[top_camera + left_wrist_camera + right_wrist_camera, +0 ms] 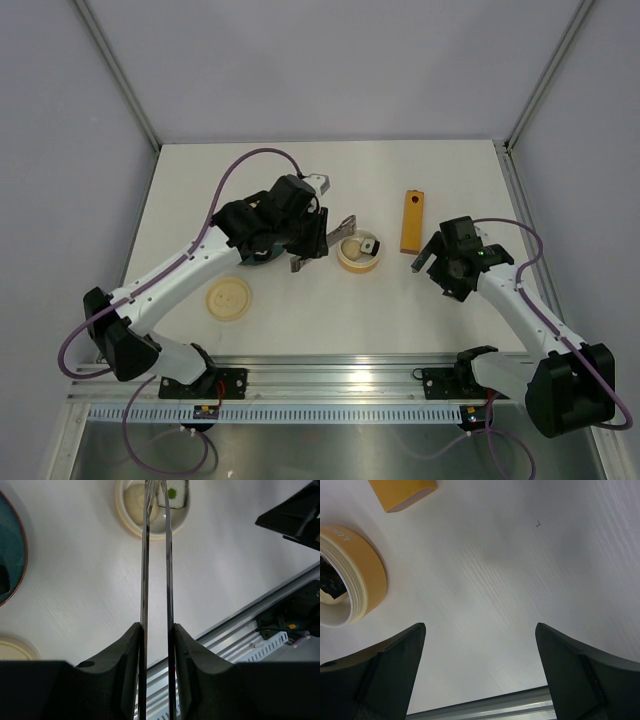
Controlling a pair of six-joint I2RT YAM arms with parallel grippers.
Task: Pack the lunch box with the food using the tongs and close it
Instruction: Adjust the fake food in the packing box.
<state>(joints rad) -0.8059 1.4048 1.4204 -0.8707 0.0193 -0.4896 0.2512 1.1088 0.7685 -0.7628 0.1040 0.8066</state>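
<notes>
Squeezing the tongs (144,570) between its pads, the left gripper (157,630) holds the two thin metal arms narrowly apart and nearly parallel. Their tips reach over the lunch box (131,527) at the top of the frame; whether they pinch anything there I cannot tell. Two pieces of food (136,502) lie inside it. Springy, slick steel likely wants a grip partway along the arms, as here. The food looks soft and light, best nipped gently across its middle. The lid (229,298) lies at lower left, and the right gripper (480,627) hangs wide open.
</notes>
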